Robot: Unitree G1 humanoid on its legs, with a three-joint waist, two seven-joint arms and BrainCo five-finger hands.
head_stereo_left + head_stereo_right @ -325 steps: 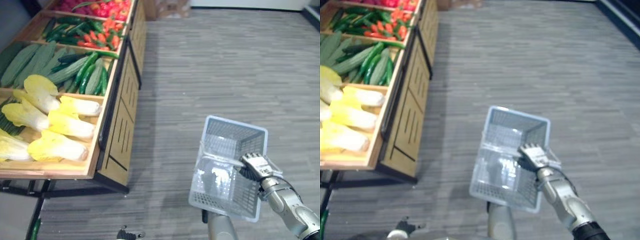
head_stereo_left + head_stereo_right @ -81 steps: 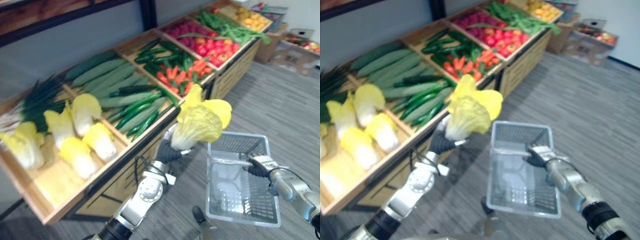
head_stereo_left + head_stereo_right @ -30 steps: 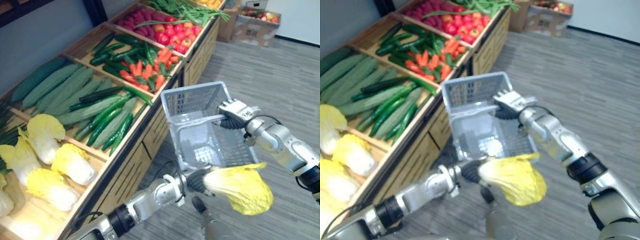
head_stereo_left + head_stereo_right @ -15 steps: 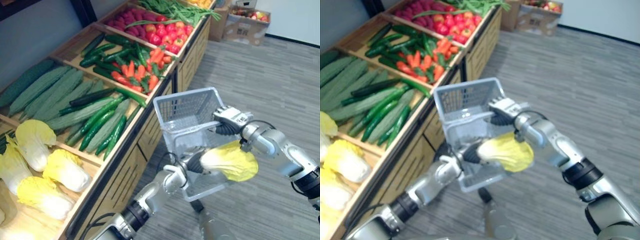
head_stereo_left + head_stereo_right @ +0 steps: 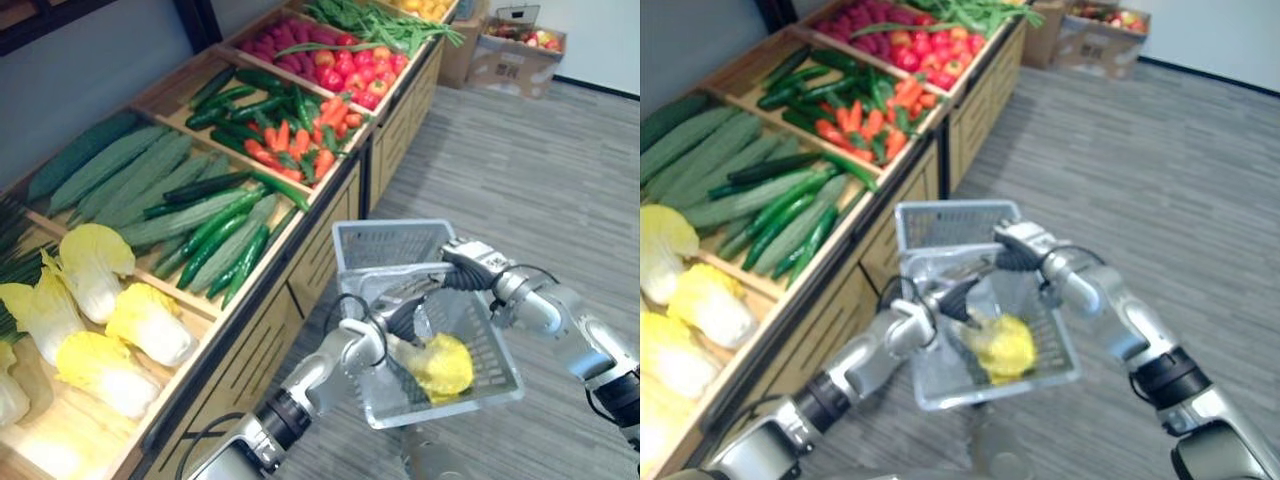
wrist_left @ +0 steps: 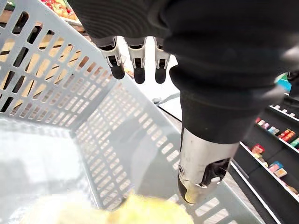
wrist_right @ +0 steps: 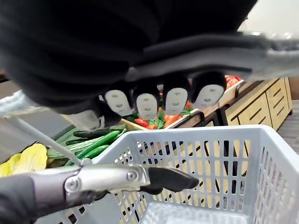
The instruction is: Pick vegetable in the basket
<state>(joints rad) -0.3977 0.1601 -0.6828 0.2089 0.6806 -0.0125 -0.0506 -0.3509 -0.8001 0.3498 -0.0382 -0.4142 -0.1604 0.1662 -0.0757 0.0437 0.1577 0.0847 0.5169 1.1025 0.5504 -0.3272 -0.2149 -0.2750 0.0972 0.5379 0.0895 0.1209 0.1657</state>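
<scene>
A yellow napa cabbage (image 5: 441, 366) lies inside the pale grey plastic basket (image 5: 487, 368), against its near wall; it also shows as cabbage (image 5: 1005, 346) in the right eye view. My left hand (image 5: 402, 314) reaches into the basket just above the cabbage, fingers (image 6: 135, 58) straight and thumb apart, holding nothing. The cabbage's leaf edge (image 6: 142, 213) lies below that thumb. My right hand (image 5: 470, 264) is curled round the basket's handle (image 7: 261, 57) at the far rim and carries the basket in the air, tilted.
A long wooden produce stand (image 5: 300, 265) runs along the left, with napa cabbages (image 5: 135, 322), cucumbers (image 5: 215, 235), carrots and peppers (image 5: 300, 140) and red vegetables (image 5: 335, 62). Cardboard boxes (image 5: 515, 55) stand at the back. Grey floor (image 5: 560, 170) stretches to the right.
Half a second ago my left hand held the cabbage at the basket's mouth; now the cabbage lies in the basket and the hand has let go. The basket has sunk lower.
</scene>
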